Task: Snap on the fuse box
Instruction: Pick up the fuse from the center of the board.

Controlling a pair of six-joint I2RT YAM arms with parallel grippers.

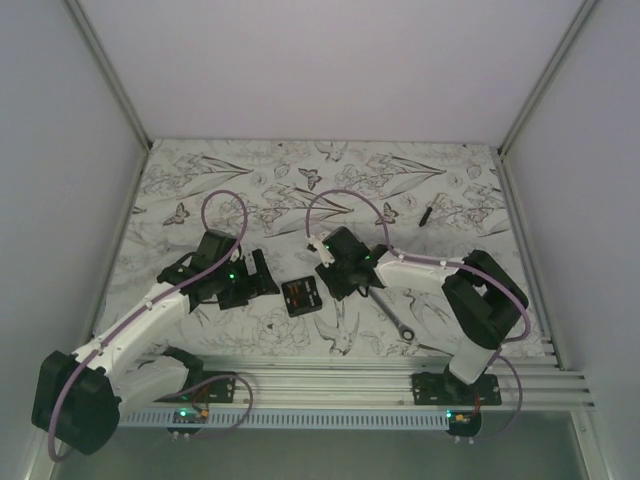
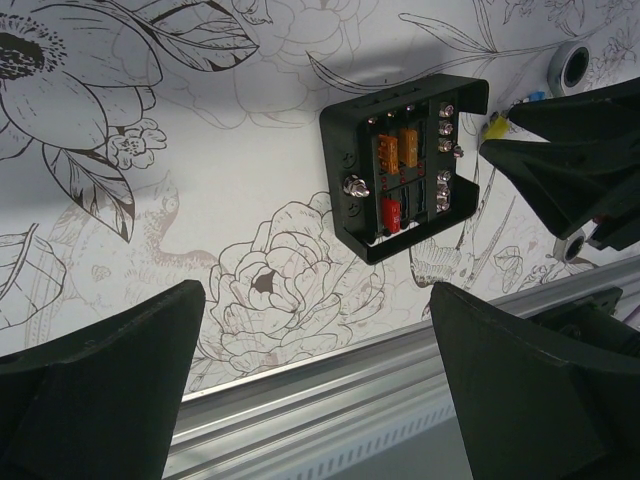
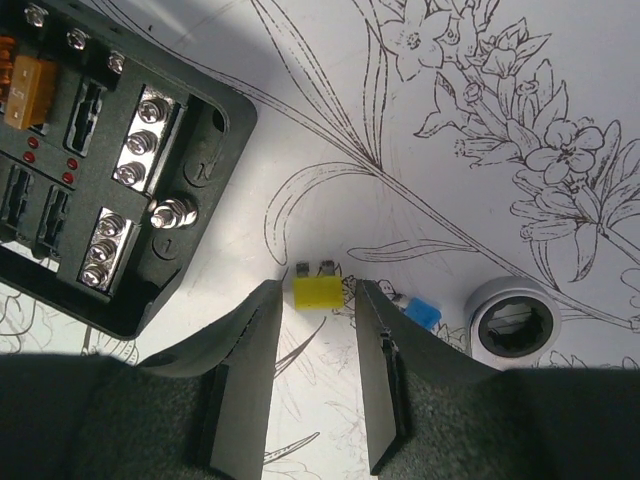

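On the floral-print cloth (image 1: pixel 250 180), near the middle of the table and close to the aluminium rail (image 1: pixel 330 380) at its near edge, we see the fuse box (image 1: pixel 301 296) lying flat with its open face up, turned a little askew. It sits between the two grippers and neither touches it. Inside we make out orange fuses (image 2: pixel 400 150), a red fuse (image 2: pixel 390 213) and rows of bright metal screw terminals (image 3: pixel 145 140). The left gripper (image 1: pixel 262 272) hangs just left of the box with its fingers spread wide and nothing between them. The right gripper (image 3: pixel 317 312) is low over the cloth just right of the box, its fingers parted. A loose yellow fuse (image 3: pixel 318 291) lies on the cloth between the tips, with a sliver of cloth showing on each side, so we do not read it as pinched. A blue fuse (image 3: pixel 424 313) lies just right of the right finger, and beside it rests the ring end of a silver wrench (image 3: pixel 512 325), whose handle runs along the cloth to the right of the box. A small black stick (image 1: pixel 426 213) lies well apart, toward the far right.
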